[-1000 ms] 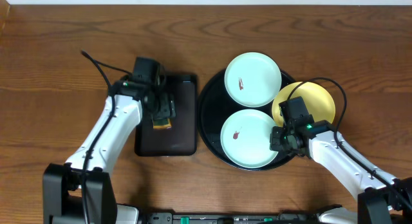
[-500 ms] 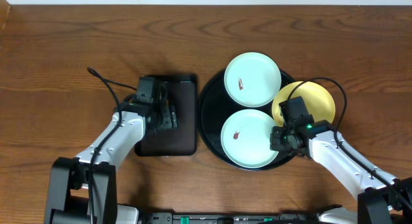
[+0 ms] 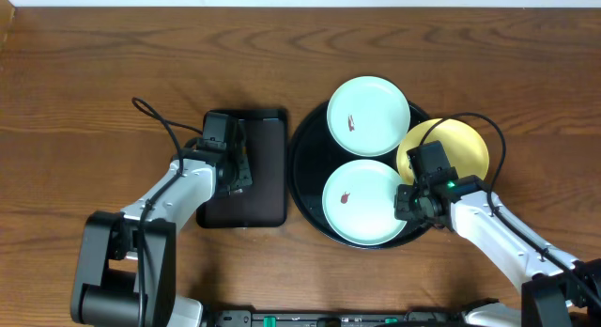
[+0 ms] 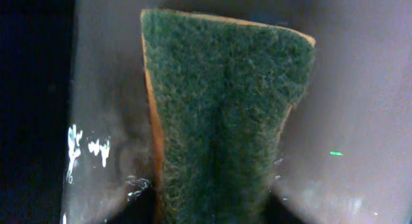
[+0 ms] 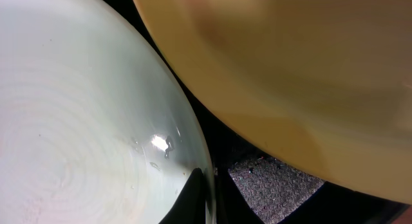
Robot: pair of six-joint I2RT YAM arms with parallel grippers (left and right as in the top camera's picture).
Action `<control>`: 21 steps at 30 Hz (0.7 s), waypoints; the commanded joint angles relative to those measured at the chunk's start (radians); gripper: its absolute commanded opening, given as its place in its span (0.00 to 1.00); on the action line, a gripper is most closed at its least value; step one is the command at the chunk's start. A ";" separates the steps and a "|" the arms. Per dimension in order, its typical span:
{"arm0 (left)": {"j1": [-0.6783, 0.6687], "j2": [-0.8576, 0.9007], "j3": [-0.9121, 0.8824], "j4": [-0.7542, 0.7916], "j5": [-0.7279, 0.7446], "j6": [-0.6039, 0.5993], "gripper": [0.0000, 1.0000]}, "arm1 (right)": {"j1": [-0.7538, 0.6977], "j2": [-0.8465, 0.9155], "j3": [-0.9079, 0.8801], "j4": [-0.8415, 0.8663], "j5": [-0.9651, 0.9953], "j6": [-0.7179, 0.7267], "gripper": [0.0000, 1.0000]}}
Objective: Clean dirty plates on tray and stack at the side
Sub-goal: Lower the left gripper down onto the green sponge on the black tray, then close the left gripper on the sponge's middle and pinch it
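Three plates lie on the round black tray (image 3: 305, 158): a far mint plate (image 3: 368, 116) and a near mint plate (image 3: 362, 200), each with a small brown smear, and a yellow plate (image 3: 460, 148) leaning over the right rim. My right gripper (image 3: 406, 203) is shut on the near mint plate's right rim (image 5: 77, 121), with the yellow plate (image 5: 290, 69) just above it. My left gripper (image 3: 242, 169) is low over the rectangular tray and shut on a green-topped sponge (image 4: 225, 108), which is pinched narrow between the jaws.
The smaller rectangular black tray (image 3: 268, 191) lies left of the round tray, with the left arm across its left edge. Brown wooden table (image 3: 94, 83) stretches to the left and behind. A black cable (image 3: 155, 116) loops off the left wrist.
My left gripper has dropped onto the sponge on the rectangular tray and closed on it. The right arm and the plates have not moved.
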State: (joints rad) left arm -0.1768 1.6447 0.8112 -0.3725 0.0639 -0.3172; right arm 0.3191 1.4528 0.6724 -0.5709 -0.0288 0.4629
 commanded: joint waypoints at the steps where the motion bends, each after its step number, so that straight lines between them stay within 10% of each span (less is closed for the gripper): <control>1: -0.001 0.013 0.007 -0.040 0.007 -0.002 0.08 | 0.010 0.004 0.012 0.000 0.021 -0.008 0.05; 3: -0.001 0.003 0.025 -0.093 0.006 -0.002 0.17 | 0.010 0.004 0.012 -0.001 0.021 -0.008 0.06; 5: 0.000 -0.002 0.038 -0.126 0.006 -0.002 0.73 | 0.010 0.004 0.012 -0.001 0.021 -0.008 0.06; 7: 0.000 -0.003 0.042 -0.125 0.005 -0.002 0.81 | 0.010 0.004 0.012 0.000 0.021 -0.008 0.06; 18: -0.005 0.002 0.029 -0.005 -0.072 -0.002 0.71 | 0.010 0.004 0.012 -0.002 0.021 -0.008 0.08; 21: -0.005 0.002 0.009 0.000 -0.072 -0.002 0.08 | 0.010 0.004 0.012 -0.002 0.021 -0.008 0.09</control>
State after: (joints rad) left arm -0.1780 1.6436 0.8383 -0.3759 0.0151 -0.3180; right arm 0.3191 1.4528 0.6724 -0.5716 -0.0254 0.4625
